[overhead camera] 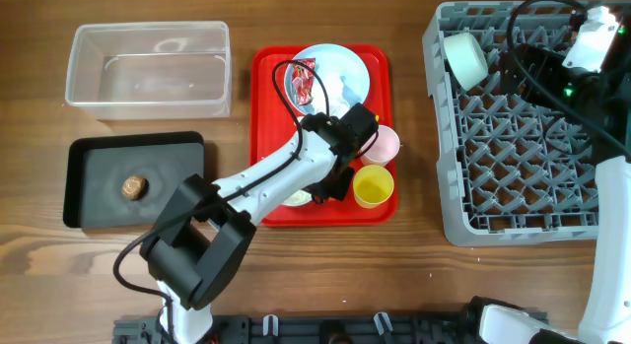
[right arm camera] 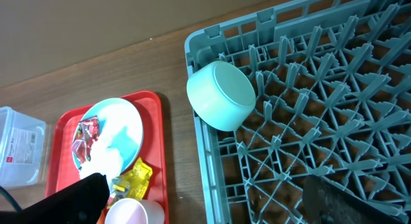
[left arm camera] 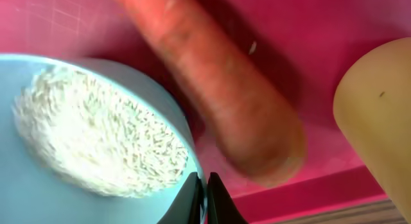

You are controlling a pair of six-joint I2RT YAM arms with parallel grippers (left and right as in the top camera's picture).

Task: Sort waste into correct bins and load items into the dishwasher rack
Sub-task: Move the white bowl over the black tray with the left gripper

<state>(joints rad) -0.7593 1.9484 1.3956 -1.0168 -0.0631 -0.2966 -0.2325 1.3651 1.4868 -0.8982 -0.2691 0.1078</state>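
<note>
A wooden table (overhead camera: 30,137) carries four things. A clear plastic tub (overhead camera: 148,27) sits at the far left, with a black tray (overhead camera: 99,201) just in front of it. A red tray (overhead camera: 266,137) lies mid-table, and a grey dishwasher rack (overhead camera: 444,137) stands at the right.

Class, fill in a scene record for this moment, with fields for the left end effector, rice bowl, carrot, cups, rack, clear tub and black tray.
left end effector: shut at the rim of the rice bowl
rice bowl: on the red tray, holding white rice
carrot: lying on the red tray beside the rice bowl
cups: pink cup and yellow cup, upright on the red tray
rack: one light blue bowl tipped on its side in a corner
clear tub: nothing seen inside
black tray: small brown lump inside
</note>
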